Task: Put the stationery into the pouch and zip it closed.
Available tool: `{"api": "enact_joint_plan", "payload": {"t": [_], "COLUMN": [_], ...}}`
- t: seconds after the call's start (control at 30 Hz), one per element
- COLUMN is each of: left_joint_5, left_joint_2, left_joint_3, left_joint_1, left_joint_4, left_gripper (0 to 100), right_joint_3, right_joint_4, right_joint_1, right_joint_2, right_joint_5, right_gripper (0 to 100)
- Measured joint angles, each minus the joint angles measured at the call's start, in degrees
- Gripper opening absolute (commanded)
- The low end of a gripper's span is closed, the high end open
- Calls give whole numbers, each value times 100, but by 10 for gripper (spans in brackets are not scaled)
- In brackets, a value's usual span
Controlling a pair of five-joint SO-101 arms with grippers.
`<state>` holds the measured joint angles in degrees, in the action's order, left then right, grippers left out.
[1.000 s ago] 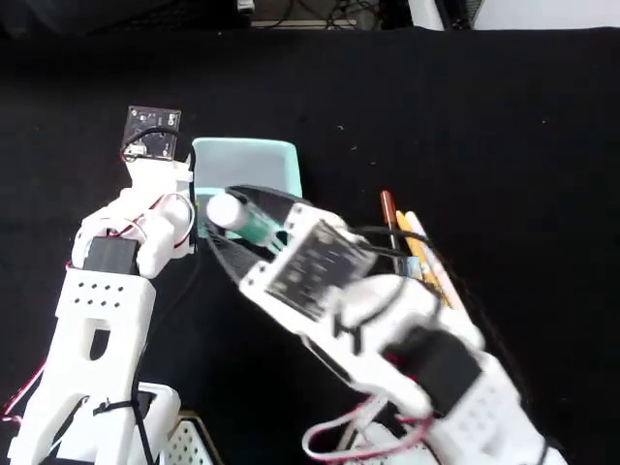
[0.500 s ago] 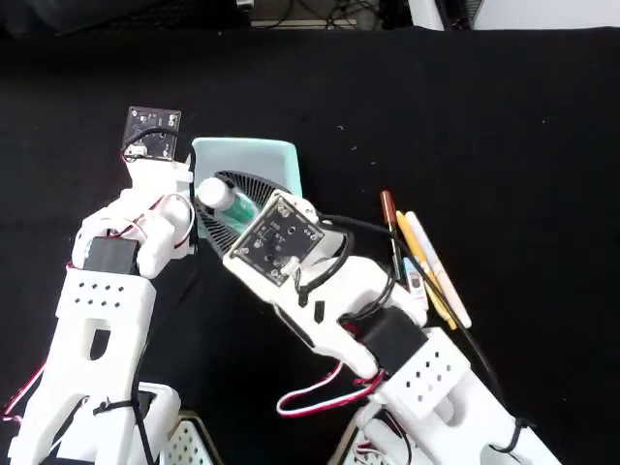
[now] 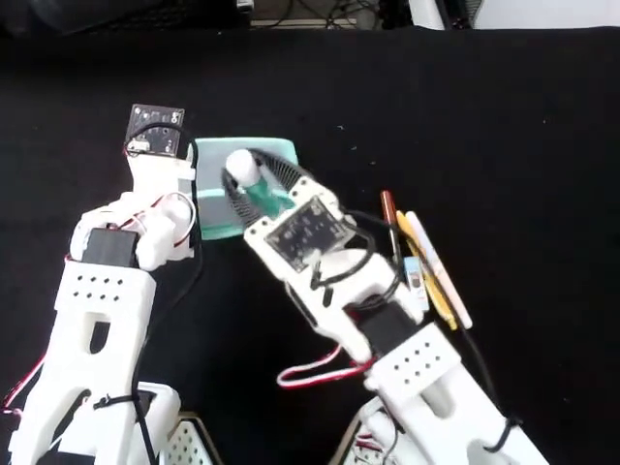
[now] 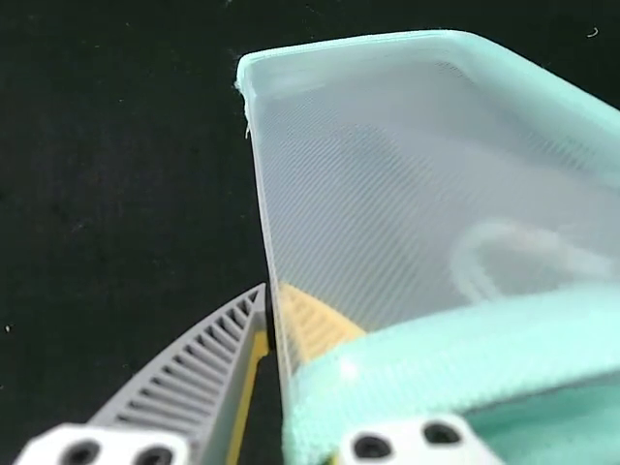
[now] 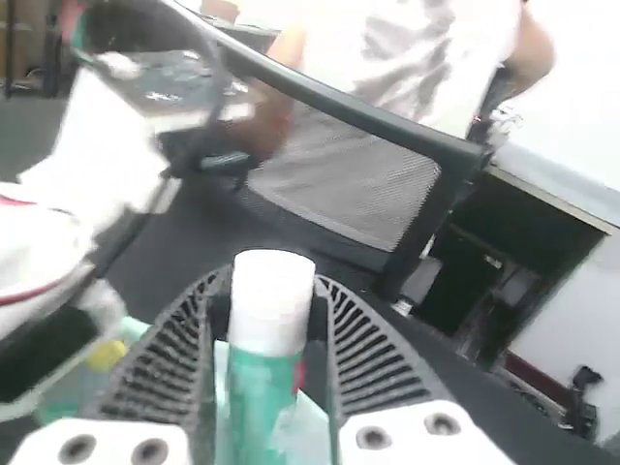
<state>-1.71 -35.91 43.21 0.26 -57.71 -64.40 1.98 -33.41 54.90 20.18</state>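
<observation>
Black table (image 3: 504, 116) bears the pouch (image 4: 407, 174), clamped by the left end effector (image 4: 276, 315); right end effector (image 3: 247, 174) grips a glue stick (image 5: 269, 320).

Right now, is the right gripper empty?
No, the right gripper is shut on a green glue stick with a white cap.

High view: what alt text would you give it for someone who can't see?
The right gripper holds a green-and-white glue stick over a mint pouch, whose edge the left gripper grips. Pens and pencils lie nearby on the black table.
</observation>
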Motion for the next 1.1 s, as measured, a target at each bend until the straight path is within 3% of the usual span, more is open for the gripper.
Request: {"api": "enact_joint_plan", "payload": {"t": [0.23,0.43,0.6,0.77,0.9,1.1], "left_joint_5": [0,0,0,0,0,0], "left_joint_2": [0,0,0,0,0,0], "left_joint_3": [53,26,26,26,26,26], "left_joint_1": [-9,-9,-9,-9,-9,-9], "left_joint_4": [0,-35,-35,-35,-35,-35], "left_gripper": [30,30,30,30,30,30], "right_joint_3": [0,273,325,484,448,176], "right_joint_4": [-1134,-941,440,3024,4932,5336], "right_joint_1": [202,220,352,1152,1811,1987], "right_joint_2": [-1292,-1662,-633,941,1064,-316], "right_joint_5": [0,9,9,-580,-712,-818], "right_gripper": [12,12,12,12,12,12]}}
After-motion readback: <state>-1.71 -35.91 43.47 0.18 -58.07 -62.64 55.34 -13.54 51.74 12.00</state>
